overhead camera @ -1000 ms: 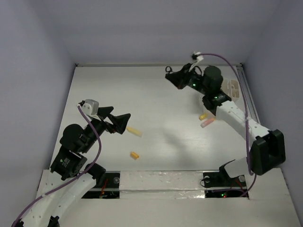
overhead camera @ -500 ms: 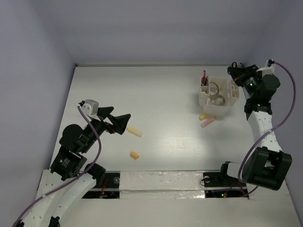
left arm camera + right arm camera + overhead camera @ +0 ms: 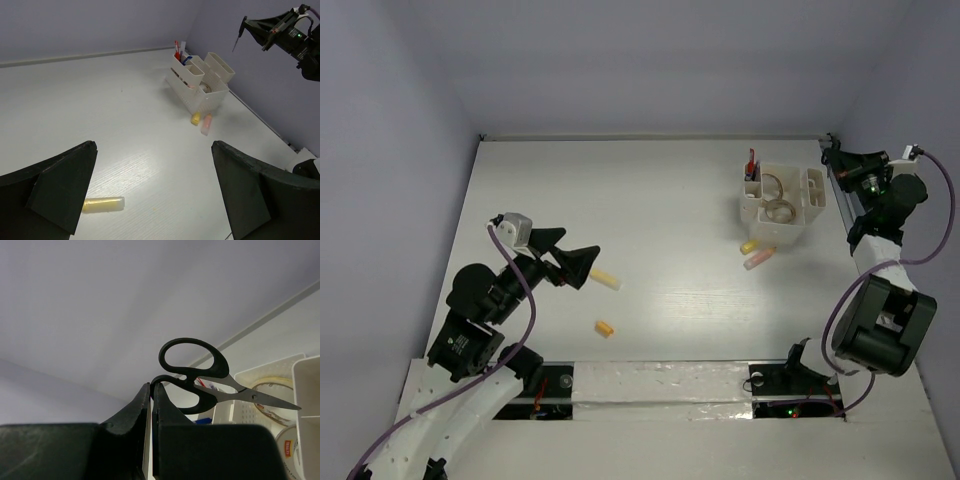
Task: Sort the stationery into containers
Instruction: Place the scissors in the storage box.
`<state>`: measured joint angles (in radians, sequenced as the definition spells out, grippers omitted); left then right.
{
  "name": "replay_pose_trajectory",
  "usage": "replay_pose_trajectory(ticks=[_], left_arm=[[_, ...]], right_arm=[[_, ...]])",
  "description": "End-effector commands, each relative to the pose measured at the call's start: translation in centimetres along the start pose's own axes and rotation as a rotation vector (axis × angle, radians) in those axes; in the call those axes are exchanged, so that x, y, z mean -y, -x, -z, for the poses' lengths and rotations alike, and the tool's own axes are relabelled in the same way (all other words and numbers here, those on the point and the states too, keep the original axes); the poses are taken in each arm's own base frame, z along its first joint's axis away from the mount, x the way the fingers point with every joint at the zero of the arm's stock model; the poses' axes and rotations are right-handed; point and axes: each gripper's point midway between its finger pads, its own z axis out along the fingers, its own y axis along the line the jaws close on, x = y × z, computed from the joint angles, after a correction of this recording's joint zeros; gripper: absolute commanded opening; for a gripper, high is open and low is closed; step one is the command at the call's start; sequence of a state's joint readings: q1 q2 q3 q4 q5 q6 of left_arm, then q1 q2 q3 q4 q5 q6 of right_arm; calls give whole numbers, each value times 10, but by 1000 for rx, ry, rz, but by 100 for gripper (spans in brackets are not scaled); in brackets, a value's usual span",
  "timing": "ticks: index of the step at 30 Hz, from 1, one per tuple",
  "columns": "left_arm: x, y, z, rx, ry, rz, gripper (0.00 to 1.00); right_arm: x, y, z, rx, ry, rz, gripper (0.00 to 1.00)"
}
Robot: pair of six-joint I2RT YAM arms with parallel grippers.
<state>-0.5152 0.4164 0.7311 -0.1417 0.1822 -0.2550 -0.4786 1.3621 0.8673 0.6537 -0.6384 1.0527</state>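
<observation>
1. Left end effector [image 3: 572, 253]: fingers wide apart, holding nothing, high over the surface [image 3: 670, 200].
2. Long yellow block [image 3: 604, 279]: flat, well below item 1; long axis slants from far-left to near-right.
3. Orange piece [image 3: 605, 328]: nearer the bases; too small to tell its shape.
4. Short yellow block [image 3: 749, 245] and pink block [image 3: 758, 259]: side by side, before the organiser.
5. White organiser [image 3: 790, 232]: far right; pens [image 3: 752, 165] upright, tape rolls [image 3: 775, 200] inside, partly hidden by the walls.
6. Scissors [image 3: 200, 372]: aloft, blades together, long axis upright, tips down.
7. Right end effector [image 3: 151, 387]: clamped on the lower handle loop of item 6.
</observation>
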Motion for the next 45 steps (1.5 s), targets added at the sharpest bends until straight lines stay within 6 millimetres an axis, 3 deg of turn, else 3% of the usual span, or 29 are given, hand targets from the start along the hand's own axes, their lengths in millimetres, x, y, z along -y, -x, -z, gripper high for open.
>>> replay_pose_trajectory(ticks=[1, 13, 25, 26, 30, 33, 38, 45], left_arm=[[6, 12, -2, 48, -31, -13, 99], [-4, 8, -9, 31, -3, -12, 99], [-10, 3, -15, 8, 10, -8, 99], [-10, 3, -16, 7, 12, -7, 99], [-12, 4, -16, 10, 15, -8, 99], [-10, 3, -16, 6, 5, -7, 99], [-10, 3, -16, 8, 1, -6, 99], [-10, 6, -13, 22, 3, -8, 99]], right_arm=[[-12, 9, -4, 13, 102, 18, 0], [27, 4, -26, -13, 96, -44, 0], [66, -3, -31, 0, 40, -125, 0], [68, -2, -32, 2, 31, -126, 2], [83, -4, -29, 2, -69, -104, 36], [87, -1, -26, 5, -135, -61, 49], [82, 5, -19, 27, -206, -5, 66], [65, -8, -15, 0, -244, 90, 70]])
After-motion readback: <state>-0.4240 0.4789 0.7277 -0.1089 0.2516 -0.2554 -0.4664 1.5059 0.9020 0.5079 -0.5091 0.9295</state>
